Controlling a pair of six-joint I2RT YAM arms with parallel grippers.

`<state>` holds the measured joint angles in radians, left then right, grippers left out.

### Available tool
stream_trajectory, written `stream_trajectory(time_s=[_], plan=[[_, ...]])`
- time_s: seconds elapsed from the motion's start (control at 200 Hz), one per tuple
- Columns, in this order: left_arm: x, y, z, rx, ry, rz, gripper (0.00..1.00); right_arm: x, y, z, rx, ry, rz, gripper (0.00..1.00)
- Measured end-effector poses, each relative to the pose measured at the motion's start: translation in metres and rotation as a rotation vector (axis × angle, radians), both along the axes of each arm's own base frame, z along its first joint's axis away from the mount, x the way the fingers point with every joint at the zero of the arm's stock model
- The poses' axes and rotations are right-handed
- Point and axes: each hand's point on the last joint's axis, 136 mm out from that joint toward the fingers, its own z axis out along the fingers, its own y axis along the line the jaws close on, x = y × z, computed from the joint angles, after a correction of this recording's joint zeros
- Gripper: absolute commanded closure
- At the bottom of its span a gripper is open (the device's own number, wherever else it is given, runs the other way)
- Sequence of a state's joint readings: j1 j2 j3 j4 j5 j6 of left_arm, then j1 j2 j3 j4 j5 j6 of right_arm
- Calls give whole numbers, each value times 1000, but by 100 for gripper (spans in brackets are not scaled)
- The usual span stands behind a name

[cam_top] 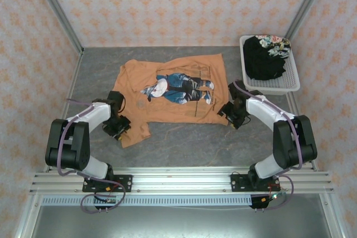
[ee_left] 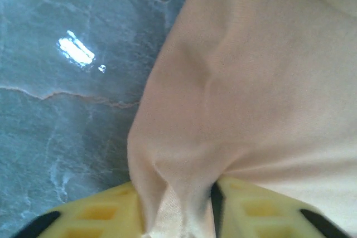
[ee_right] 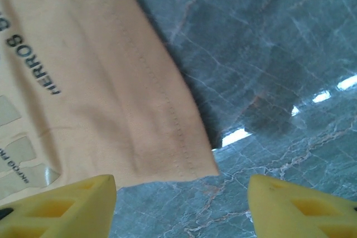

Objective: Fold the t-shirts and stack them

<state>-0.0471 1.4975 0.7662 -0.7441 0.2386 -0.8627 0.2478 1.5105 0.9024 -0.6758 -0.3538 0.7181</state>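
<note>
Here, left hand point(ee_left: 178, 213) closing on orange t-shirt point(cam_top: 184, 65) sleeve, right hand point(ee_right: 184, 204) apart over its hem corner.

- Top external view: bright, even overhead light; sharp throughout; shadows on the grey table point(cam_top: 184, 137) faint and short.
- Left wrist view: white glare patch on the table; orange t-shirt point(ee_left: 262, 82) soft-focused; yellow fingers point(ee_left: 268, 213) blurred at the lower edge.
- Right wrist view: hem stitching crisp; bright reflections at right; dark shadow beside the hem.
</note>
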Motion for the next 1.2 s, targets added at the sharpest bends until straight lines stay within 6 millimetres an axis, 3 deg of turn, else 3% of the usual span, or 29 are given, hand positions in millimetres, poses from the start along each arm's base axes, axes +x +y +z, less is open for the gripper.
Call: stream_trajectory(time_s=[0.12,0.25,0.455,0.646,0.896,1.201], plan=[[4,-2,0,2,-15,-1,88,-7,1,-9,24,26,-76,44],[13,-3,2,-1,-57,-2,89,-15,-1,-12,46,33,-164,55],[21,-3,7,-3,-101,-4,89,-7,1,-6,71,1,-233,72],[23,-4,12,-4,-122,-5,90,6,1,-12,46,20,-230,76],[23,-3,13,-3,-124,-11,91,11,-4,-25,-7,39,-203,100],[22,-3,13,1,-125,-12,95,26,-23,-20,-49,9,-214,100]])
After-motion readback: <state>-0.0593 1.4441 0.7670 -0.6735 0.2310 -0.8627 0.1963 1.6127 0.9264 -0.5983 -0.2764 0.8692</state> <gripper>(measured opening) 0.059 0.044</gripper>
